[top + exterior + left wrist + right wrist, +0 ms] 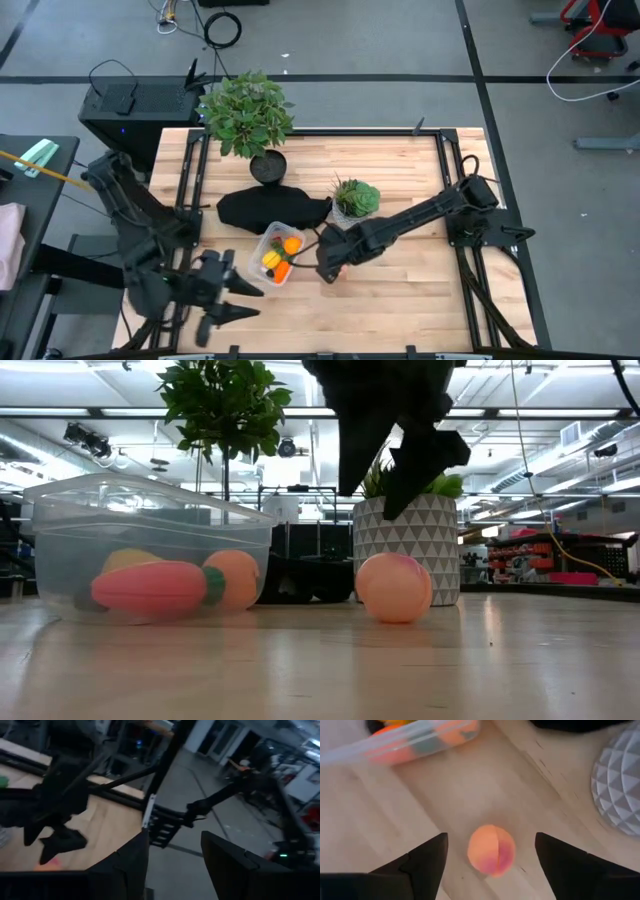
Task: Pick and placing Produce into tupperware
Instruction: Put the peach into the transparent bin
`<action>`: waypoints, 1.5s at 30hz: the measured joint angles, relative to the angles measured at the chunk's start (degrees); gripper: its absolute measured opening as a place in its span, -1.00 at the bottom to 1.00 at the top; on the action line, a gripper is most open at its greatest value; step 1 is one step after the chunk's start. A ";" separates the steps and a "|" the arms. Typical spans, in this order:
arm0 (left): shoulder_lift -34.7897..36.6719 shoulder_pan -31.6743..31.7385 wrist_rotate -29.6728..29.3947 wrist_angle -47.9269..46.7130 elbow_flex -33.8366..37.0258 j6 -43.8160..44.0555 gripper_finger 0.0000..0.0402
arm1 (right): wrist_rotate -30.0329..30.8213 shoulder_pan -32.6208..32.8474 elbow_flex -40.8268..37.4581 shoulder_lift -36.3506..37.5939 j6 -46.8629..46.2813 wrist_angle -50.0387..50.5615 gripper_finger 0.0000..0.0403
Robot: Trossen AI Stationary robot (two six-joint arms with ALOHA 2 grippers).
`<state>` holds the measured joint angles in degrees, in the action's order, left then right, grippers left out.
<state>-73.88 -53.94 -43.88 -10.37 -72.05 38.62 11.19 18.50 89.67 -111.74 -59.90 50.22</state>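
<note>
Two dark arms are over the pale wooden plank table [400, 285], and nearest the front edge sits the left gripper [238, 300], high at the front-left corner with its two dark fingers apart and nothing between them; plenty of bare wood lies to its right. A little farther in, the right gripper [490, 851] hangs over the smooth, round pink-and-orange toy fruit [491, 849], fingers [427, 857] spread wide on either side and clear of it, so the fruit rests alone on the boards. From above the arm covers most of it; only a sliver of pink shows. Just beside it stands the small clear plastic rectangular tub with rounded corners [150, 545], and there is an open strip of wood between the two. Inside, through the cloudy wall, lie a long orange carrot with a green end [150, 587], a round orange fruit [237, 577] and a yellow piece [270, 260], partly hidden behind the carrot. Behind the fruit, the white pot with a grey triangle pattern [408, 545] holds a leafy green plant [357, 196]. A limp black cloth [272, 209] lies flat past the tub, and farthest back a tall bushy plant in a dark pot [247, 112] stands near the rear edge.
</note>
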 joint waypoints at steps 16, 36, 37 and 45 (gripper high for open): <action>3.92 -7.66 -0.04 -0.69 0.00 -3.57 -0.08 | -8.31 -0.19 -0.04 -7.89 -11.71 -0.48 0.38; 3.92 -8.67 -0.04 -1.11 0.00 -4.84 -0.13 | -9.53 0.61 0.45 -8.92 -11.82 -3.43 0.15; 3.92 -8.67 -0.06 -1.17 0.00 -4.84 -0.13 | -9.52 1.08 1.09 -8.72 -11.61 -3.37 0.16; 3.92 -8.67 -0.04 -1.46 0.00 -5.03 -0.14 | -2.83 4.97 13.48 -7.77 -6.10 -11.32 0.18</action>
<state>-69.95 -62.61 -43.92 -11.84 -72.05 33.59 8.35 23.47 103.15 -119.51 -66.00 38.91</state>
